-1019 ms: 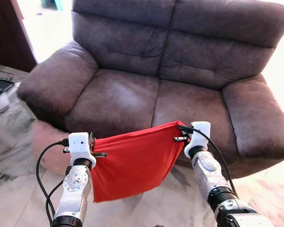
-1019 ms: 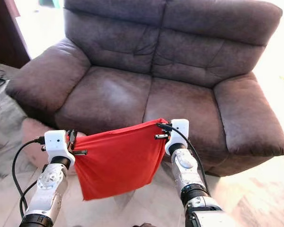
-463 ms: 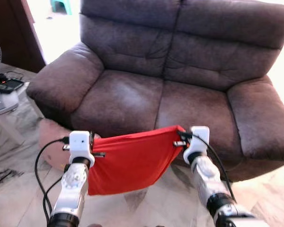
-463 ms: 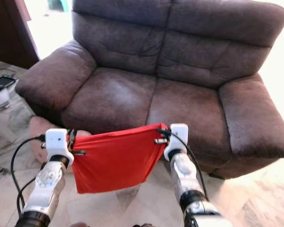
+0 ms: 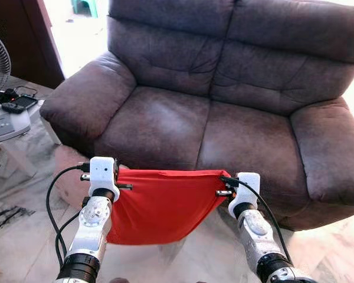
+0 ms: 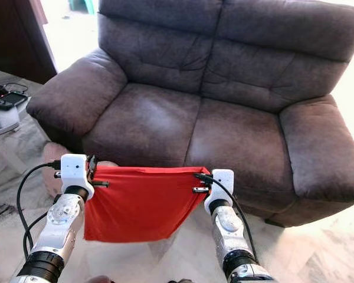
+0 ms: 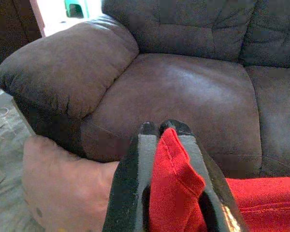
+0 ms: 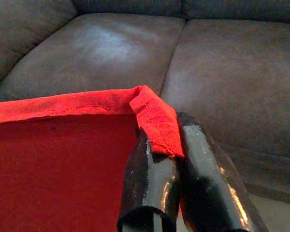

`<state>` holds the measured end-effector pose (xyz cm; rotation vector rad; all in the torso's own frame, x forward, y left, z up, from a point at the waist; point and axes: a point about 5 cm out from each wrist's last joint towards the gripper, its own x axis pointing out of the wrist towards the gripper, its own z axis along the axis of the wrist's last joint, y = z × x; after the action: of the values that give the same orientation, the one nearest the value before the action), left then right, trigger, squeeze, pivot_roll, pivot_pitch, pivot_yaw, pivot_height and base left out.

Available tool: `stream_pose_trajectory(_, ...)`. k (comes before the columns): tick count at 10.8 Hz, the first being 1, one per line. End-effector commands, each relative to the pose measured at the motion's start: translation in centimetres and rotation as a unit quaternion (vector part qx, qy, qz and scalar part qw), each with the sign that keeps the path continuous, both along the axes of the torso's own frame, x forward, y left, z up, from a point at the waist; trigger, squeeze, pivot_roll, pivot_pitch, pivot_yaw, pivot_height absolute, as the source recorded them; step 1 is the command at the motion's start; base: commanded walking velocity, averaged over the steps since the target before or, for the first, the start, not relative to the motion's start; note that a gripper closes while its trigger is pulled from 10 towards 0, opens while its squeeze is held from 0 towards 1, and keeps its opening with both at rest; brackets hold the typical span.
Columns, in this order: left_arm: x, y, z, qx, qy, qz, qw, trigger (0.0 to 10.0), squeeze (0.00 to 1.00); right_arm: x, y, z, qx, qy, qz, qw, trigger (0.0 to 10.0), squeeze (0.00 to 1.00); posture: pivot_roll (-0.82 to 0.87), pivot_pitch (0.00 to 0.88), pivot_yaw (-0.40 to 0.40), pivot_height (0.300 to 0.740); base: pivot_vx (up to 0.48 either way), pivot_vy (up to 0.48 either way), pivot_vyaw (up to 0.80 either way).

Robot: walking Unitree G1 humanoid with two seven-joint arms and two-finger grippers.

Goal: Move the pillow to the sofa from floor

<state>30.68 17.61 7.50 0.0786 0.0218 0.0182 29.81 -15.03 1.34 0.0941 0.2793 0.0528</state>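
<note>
Clearly the red cloth (image 5: 163,203) is a limp thing: it hangs as a flat, soft sheet of cloth between the two arms, its top edge pulled nearly straight and level, its lower part sagging free above the floor (image 5: 23,242), just before the front edge of the sofa (image 5: 224,100). The left pincer (image 7: 159,128) is clenched on one top corner, a fold of red cloth pinched between its black fingers (image 7: 141,164); the right pincer (image 8: 176,118) is clenched on the other top corner, the hem folded over its fingertips.

I judge it light and floppy, with little or no stuffing to stiffen it, so it will drape, swing and fold rather than keep a shape. It is not fragile, and the weave looks grippy enough, yet each hold takes only a small bit of hem, so a snag on the seat edge could pull a corner out. The corners are the sensible places to hold, since keeping them apart holds the cloth taut. To land it on the seat, both corners would likely need raising so the hanging bottom clears the cushion front.

A pinkish cushion (image 5: 68,177) lies on the floor by the left armrest, and a fan base (image 5: 6,121) stands further left.
</note>
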Motion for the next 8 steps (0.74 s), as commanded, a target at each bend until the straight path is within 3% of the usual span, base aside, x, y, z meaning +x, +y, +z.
stream_pose_trajectory(1,0.7,0.7,1.6,0.010,-0.040,0.010,0.999,10.0,0.00,0.3,-1.5,0.6,-0.004,-0.017,-0.039,0.999,10.0,0.00,0.13,0.042,-0.087,0.740,0.000,0.000,0.00)
stream_pose_trajectory(5,-0.1,0.2,-1.2,0.032,0.021,-0.010,0.999,10.0,0.00,-0.1,-2.1,-0.2,-0.011,0.009,-0.049,0.999,10.0,0.00,0.13,0.041,-0.084,0.740,0.000,0.000,0.00)
stream_pose_trajectory(8,0.2,-0.5,-0.9,0.028,0.017,-0.021,0.999,10.0,0.00,-2.0,-1.7,-2.3,-0.018,0.064,-0.031,0.997,10.0,0.00,0.14,0.037,-0.083,0.740,0.000,0.000,0.00)
